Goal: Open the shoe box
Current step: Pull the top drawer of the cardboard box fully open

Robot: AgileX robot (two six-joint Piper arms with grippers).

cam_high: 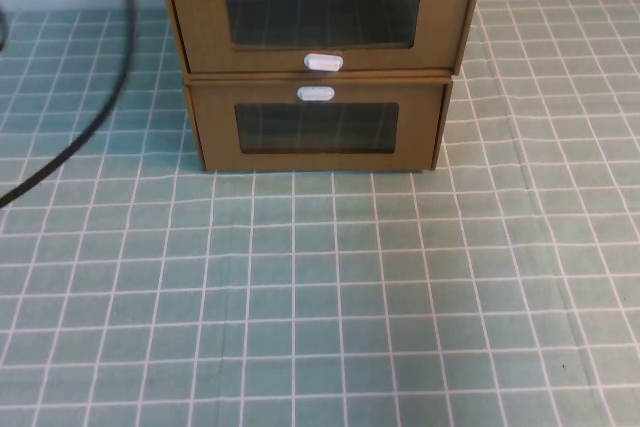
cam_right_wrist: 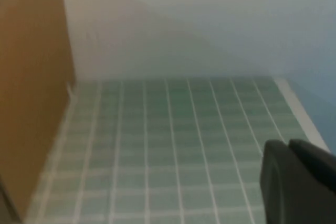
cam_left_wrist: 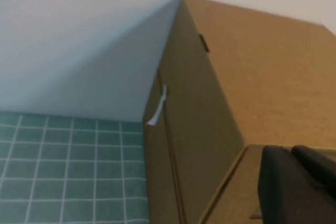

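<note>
Cardboard shoe boxes (cam_high: 317, 75) — left gripper (cam_left_wrist: 298, 184), right gripper (cam_right_wrist: 296, 182) flank them, wrist-views only.

Brown card upper shoe box (cam_high: 320, 12) sits on lower shoe box (cam_high: 318, 129). Both windowed fronts shut; white handles (cam_high: 323, 62) near seam.

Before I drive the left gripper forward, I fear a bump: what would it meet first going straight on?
Most likely the cardboard wall of the shoe box stack, which fills the wrist view right ahead of the left gripper; depth is unclear. The right gripper hangs beside the stack, over the checked cloth.
</note>
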